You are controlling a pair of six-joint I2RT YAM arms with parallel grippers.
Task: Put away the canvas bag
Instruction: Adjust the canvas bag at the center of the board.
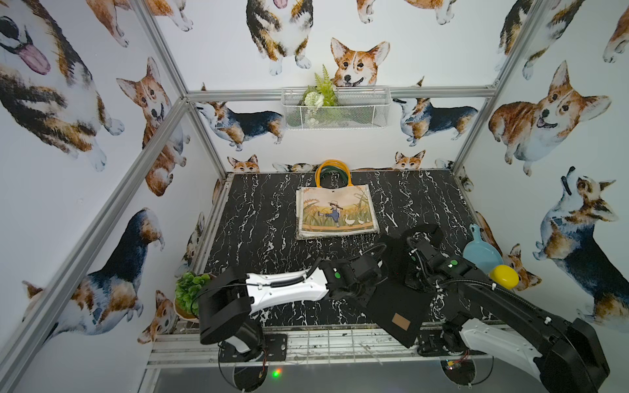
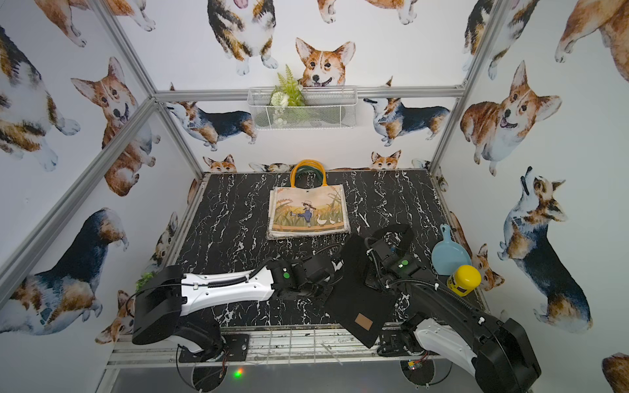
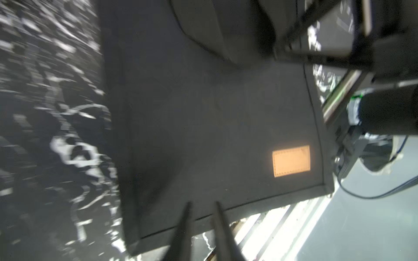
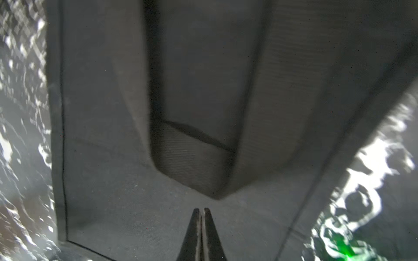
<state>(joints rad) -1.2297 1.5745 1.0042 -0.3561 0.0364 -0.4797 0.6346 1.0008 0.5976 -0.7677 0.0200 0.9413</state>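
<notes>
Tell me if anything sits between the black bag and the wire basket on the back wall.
The printed bag lies flat on the table between the black bag and the wire basket, likely below a lifted path. Inside the basket, a plant fills its left part.

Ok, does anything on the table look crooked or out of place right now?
Yes: the black canvas bag lies skewed at the front of the table, and its corner with the tan patch hangs past the edge over the metal frame. Nothing looks spilled.
</notes>
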